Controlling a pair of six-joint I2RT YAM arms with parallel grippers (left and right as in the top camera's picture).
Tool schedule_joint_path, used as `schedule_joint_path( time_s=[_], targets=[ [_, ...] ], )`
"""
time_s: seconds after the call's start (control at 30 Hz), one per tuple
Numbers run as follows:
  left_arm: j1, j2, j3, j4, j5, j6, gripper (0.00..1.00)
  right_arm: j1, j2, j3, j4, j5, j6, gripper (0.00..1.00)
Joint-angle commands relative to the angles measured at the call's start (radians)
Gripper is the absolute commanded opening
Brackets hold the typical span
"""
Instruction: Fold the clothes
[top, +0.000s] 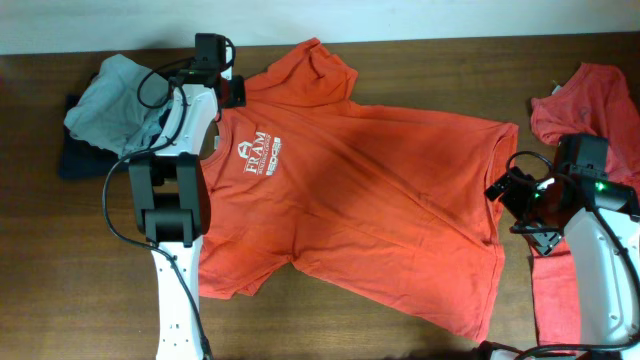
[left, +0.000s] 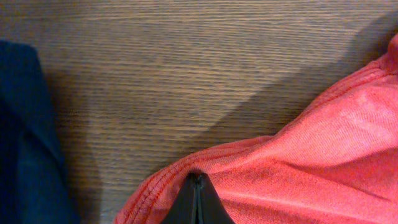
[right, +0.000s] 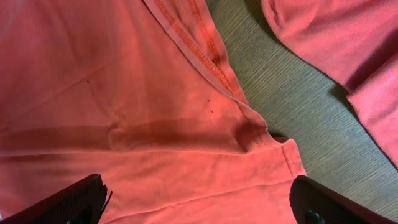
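Far left on the desk (top: 60, 260), a pile (top: 105, 100) of grey and dark-blue garments lies apart from the work. Just right of it, the left hand (top: 228, 88) sits at the shoulder of the shirt (top: 350, 190), by the collar. The wrist view shows its fingers (left: 196, 202) closed together on the stitched shoulder edge, apparently pinching it. The shirt lies spread front-up across the middle of the desk, logo uppermost, with creases in the body and its lower hem running down the right side. Assessment: thin knit cotton, light and limp. It will sag and drag rather than hold a line, and a one-point lift will bunch it. The doubled hems and corners are the firmest places to take hold. The right hand (right: 205, 205) hovers by the middle of the hem, jaws spread wide, holding nothing. Far right, two more coral shirts (top: 585, 100) lie crumpled, one just beside the upper hem corner.
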Motion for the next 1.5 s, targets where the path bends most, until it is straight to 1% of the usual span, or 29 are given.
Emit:
schedule_joint_path(
  time_s=[0.0,0.1,0.17,0.23,0.37,0.57,0.7,0.77,0.87,0.97,1.0,1.03,1.07,1.23,1.4,1.47],
  targets=[
    [0.018,0.003,0.033,-0.034,-0.042,-0.028,0.0,-0.002,0.003,0.016,0.0,0.013,-0.006,0.99],
    [-0.003,-0.044,0.115,-0.066,-0.043,-0.028,0.01,-0.002,0.003,0.016,0.0,0.013,-0.006,0.99],
    [-0.017,-0.073,0.17,-0.09,-0.042,-0.028,0.1,-0.002,0.003,0.016,0.0,0.012,-0.006,0.99],
    [-0.036,-0.1,0.225,-0.119,-0.034,-0.028,0.13,-0.002,0.003,0.016,0.0,0.012,-0.006,0.99],
    [-0.077,-0.122,0.314,-0.217,0.053,-0.027,0.14,-0.002,0.003,0.016,0.0,0.013,-0.006,0.99],
    [-0.103,-0.124,0.351,-0.427,0.053,-0.04,0.14,-0.002,0.003,0.016,0.0,0.012,-0.006,0.99],
    [-0.08,-0.125,0.351,-0.456,0.06,-0.069,0.14,-0.002,0.003,0.016,0.001,0.013,-0.005,0.99],
    [-0.069,-0.126,0.351,-0.455,0.059,-0.069,0.23,-0.003,0.003,0.016,0.032,0.013,-0.006,0.99],
    [-0.045,-0.126,0.351,-0.456,0.059,-0.069,0.56,-0.003,0.003,0.016,0.061,0.011,-0.004,0.99],
    [-0.026,-0.126,0.351,-0.457,0.058,-0.069,0.8,-0.003,0.003,0.016,0.122,0.008,-0.002,0.98],
    [-0.019,-0.126,0.351,-0.457,0.055,-0.068,0.86,-0.003,0.003,0.016,0.153,0.002,-0.002,0.98],
    [-0.014,-0.126,0.351,-0.459,0.055,-0.069,0.96,-0.003,0.003,0.016,0.165,-0.015,-0.003,0.98],
    [-0.008,-0.126,0.351,-0.459,0.055,-0.069,0.99,-0.003,0.003,0.016,0.173,-0.045,-0.005,0.98],
    [0.0,-0.126,0.351,-0.459,0.055,-0.069,0.99,-0.003,0.004,0.016,0.142,-0.036,-0.01,0.98],
    [-0.003,-0.126,0.351,-0.459,0.055,-0.069,0.99,-0.003,0.004,0.016,0.15,-0.044,-0.01,0.98],
    [-0.004,-0.126,0.351,-0.459,0.055,-0.069,0.99,-0.003,0.003,0.016,0.135,-0.089,-0.089,1.0]
  ],
)
